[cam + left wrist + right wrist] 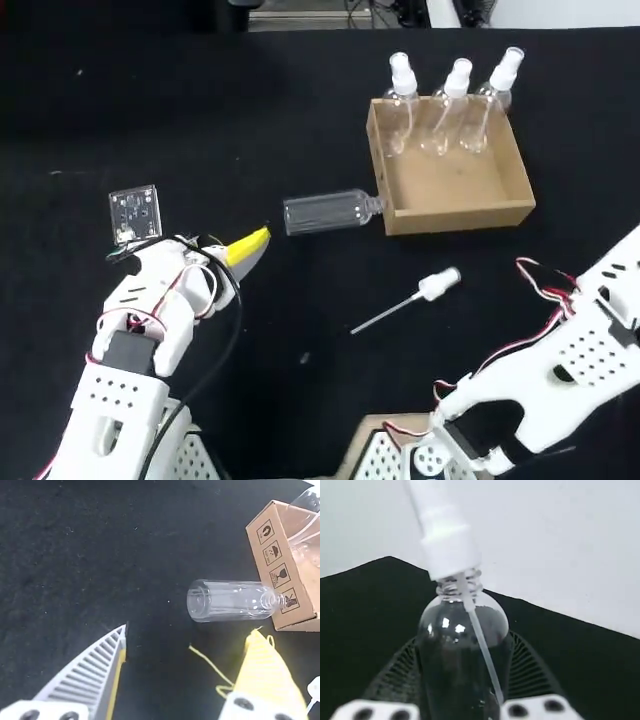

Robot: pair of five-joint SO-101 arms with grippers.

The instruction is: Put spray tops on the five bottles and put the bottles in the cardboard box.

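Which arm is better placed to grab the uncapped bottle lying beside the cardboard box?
Left. The left claw is open, and the uncapped bottle lies just ahead of it, beside the cardboard box. The right claw is shut on a capped bottle, so it is busy.

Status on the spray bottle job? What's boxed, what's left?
Done: three capped bottles sit in the cardboard box. In hand: the right gripper holds a fourth bottle, spray top on its neck, threads showing, perhaps not screwed down. Remaining: the uncapped bottle lying beside the box needs the loose spray top from the table; both then go in. The left gripper is open by it.
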